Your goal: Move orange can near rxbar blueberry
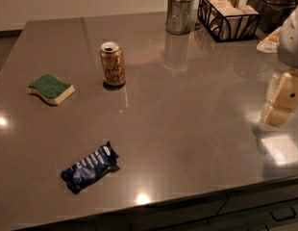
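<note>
Glossy grey tabletop (197,129), dim rm, pale wall behind. L to R: 1 sponge (50,88); 1 rxbar blueberry (89,167) near front edge; 1 orange can (113,64) upright, well apart from bar; 1 metal cup (179,16); 1 wire basket (228,17). Gripper (283,99) far R, above tabletop, state can't tell.

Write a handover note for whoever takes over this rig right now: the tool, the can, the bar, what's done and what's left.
Tool: the cream-coloured tool is at the right edge of the view, over the right side of the glossy grey table, far from both items.
Can: the small orange-gold aluminium can stands upright toward the back left of the table, right of the green-and-yellow sponge.
Bar: the flat dark blue snack bar wrapper lies near the front edge, well apart from the can.
Done: nothing yet; the can is untouched.
Left: reach across, grasp the can, and set it down beside the bar.
</note>
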Robot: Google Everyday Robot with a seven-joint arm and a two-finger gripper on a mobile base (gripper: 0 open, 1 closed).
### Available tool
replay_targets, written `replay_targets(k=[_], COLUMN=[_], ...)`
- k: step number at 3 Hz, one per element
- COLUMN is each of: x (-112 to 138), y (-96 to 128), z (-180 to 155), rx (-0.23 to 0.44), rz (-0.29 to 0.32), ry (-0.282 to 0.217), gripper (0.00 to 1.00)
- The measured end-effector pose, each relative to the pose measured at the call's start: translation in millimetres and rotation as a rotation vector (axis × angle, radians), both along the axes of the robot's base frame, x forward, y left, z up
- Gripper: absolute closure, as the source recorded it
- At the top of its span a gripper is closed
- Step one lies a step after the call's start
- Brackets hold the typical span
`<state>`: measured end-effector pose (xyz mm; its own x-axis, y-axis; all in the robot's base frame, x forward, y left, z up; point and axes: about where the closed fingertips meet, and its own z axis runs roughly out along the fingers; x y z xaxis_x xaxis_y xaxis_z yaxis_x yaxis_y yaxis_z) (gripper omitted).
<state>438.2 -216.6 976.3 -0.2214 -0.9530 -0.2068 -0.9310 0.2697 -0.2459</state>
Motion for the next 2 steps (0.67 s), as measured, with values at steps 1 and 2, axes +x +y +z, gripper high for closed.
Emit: replay_targets(k=[1, 2], x=[0.0, 7.2], y=[0.0, 8.8], z=[0.0, 1.2], rx=[0.000, 0.023], rz=[0.000, 0.014], ry=[0.000, -0.005], gripper=[0.00, 0.00])
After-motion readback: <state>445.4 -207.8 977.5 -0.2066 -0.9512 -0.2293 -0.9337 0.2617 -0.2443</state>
